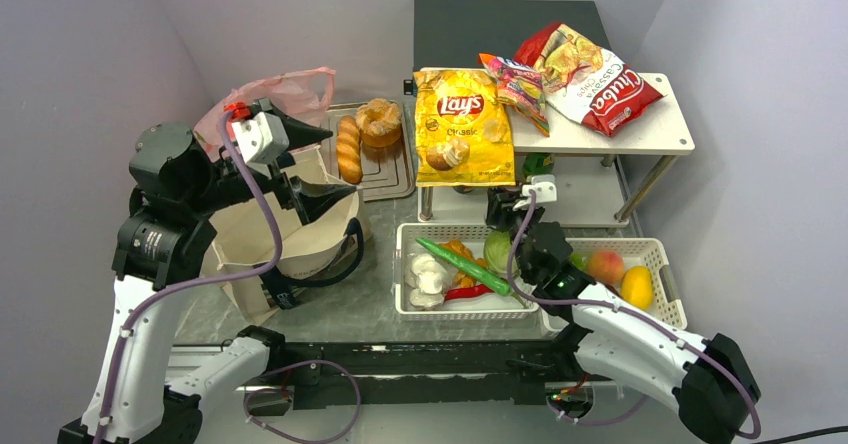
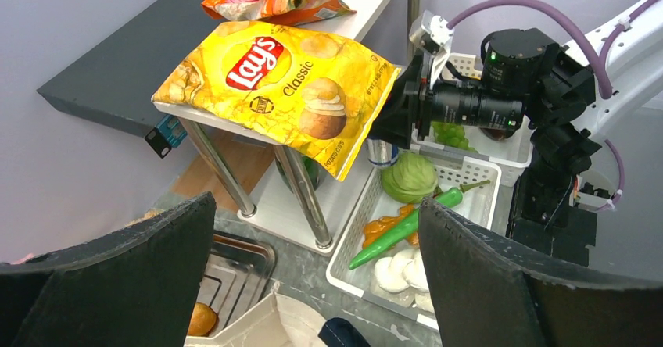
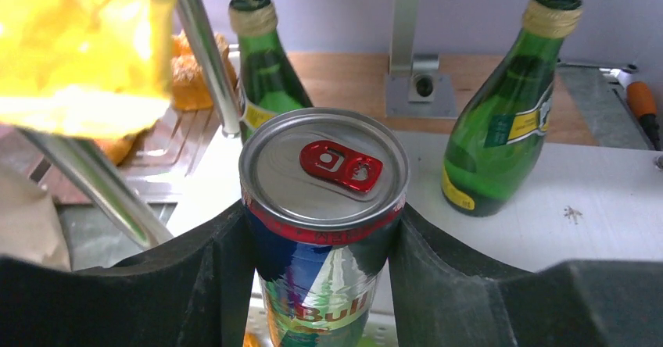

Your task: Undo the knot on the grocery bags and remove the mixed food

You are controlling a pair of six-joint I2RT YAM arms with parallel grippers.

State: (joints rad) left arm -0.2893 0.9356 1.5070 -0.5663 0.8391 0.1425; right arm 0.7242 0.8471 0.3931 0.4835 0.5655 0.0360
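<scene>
My left gripper (image 1: 335, 164) is open and empty, held above the beige tote (image 1: 290, 244); in its wrist view (image 2: 317, 218) a corner of the tote (image 2: 262, 320) shows below. The pink plastic bag (image 1: 290, 92) lies behind it. The ring bun (image 1: 380, 119) sits on a metal tray (image 1: 390, 179). The Lay's bag (image 1: 462, 124) and the pink snack bag (image 1: 515, 89) lie on the white shelf (image 1: 640, 129). Garlic (image 1: 425, 274), the long green vegetable (image 1: 465, 264) and the cabbage (image 2: 409, 177) lie in a white basket (image 1: 460, 312). Grapes (image 2: 453, 134) lie in the second basket. My right gripper (image 3: 323, 230) is shut on a Red Bull can (image 3: 324, 167) under the shelf.
A baguette (image 1: 348, 149) lies on the tray beside the bun. The red Cassava chips bag (image 1: 590, 84) lies on the shelf. Two green bottles (image 3: 266, 73) (image 3: 500, 105) stand on the lower shelf behind the can. A peach (image 1: 605, 264) and a yellow fruit (image 1: 636, 286) lie in the right basket.
</scene>
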